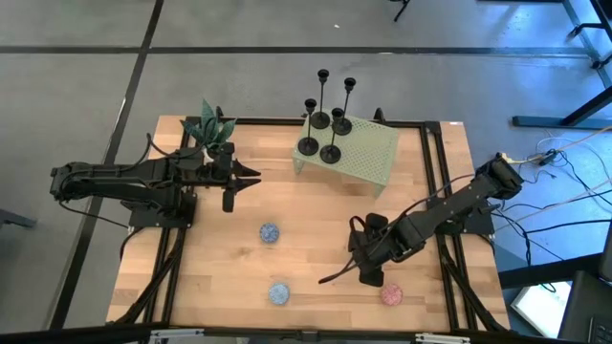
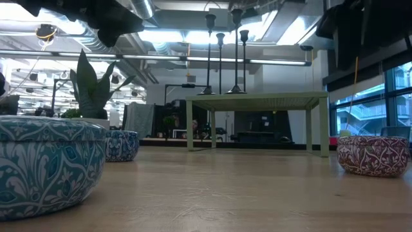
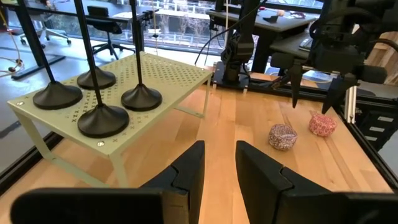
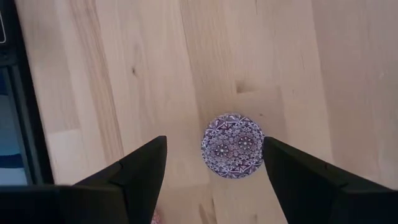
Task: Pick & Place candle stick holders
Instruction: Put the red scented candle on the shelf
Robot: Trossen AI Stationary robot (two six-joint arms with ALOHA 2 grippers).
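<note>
Several black candle stick holders (image 1: 325, 124) stand upright, each on its round base, on a pale green perforated stand (image 1: 368, 158) at the table's far middle; the left wrist view shows their bases (image 3: 102, 118). My left gripper (image 1: 256, 178) hovers level at the table's left, pointing toward the stand. Its fingers (image 3: 219, 168) are a little apart with nothing between them. My right gripper (image 1: 368, 272) points down at the near right. It is open above a small purple patterned round tin (image 4: 233, 154), clear of it.
A red patterned tin (image 1: 392, 294) lies beside the right gripper. Two blue tins (image 1: 270, 231) (image 1: 278, 292) sit on the near middle of the table. A potted plant (image 1: 208, 124) stands at the far left corner. Bare wood lies between the stand and the tins.
</note>
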